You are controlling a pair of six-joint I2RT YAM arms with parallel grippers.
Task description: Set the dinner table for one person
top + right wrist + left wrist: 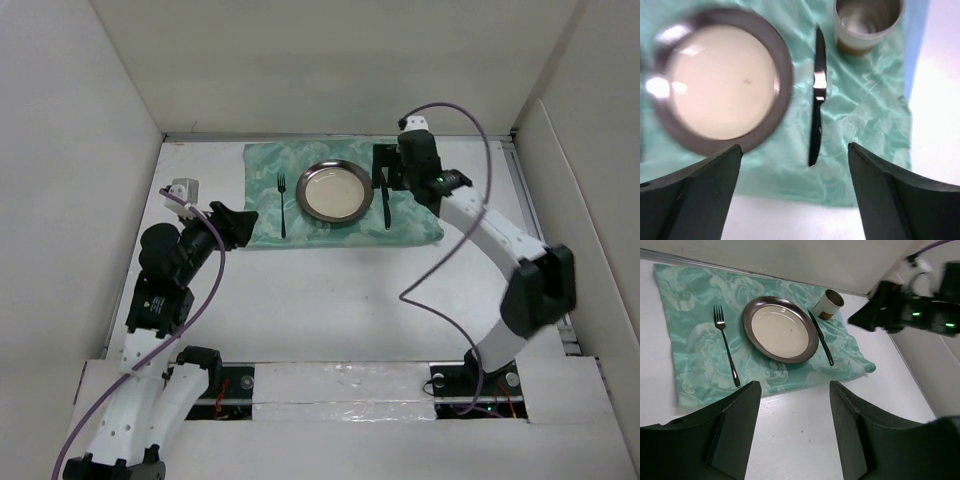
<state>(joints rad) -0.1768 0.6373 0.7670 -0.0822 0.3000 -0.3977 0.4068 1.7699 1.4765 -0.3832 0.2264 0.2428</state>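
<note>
We see a plain white back panel (330,60) meeting a left panel (60,150) and a right panel (590,180) at the far corners. Light falls soft and even, casting only faint shadows.

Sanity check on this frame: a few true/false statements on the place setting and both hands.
1. The fork lies on the green cloth, left of the plate in the top view. True.
2. The knife lies across the plate. False: it lies on the cloth beside the plate, on the side away from the fork.
3. The cup stands upright on the cloth. True.
4. The right hand grips the knife. False: it is open and empty above it.
5. The left hand is open, holding nothing. True.
</note>
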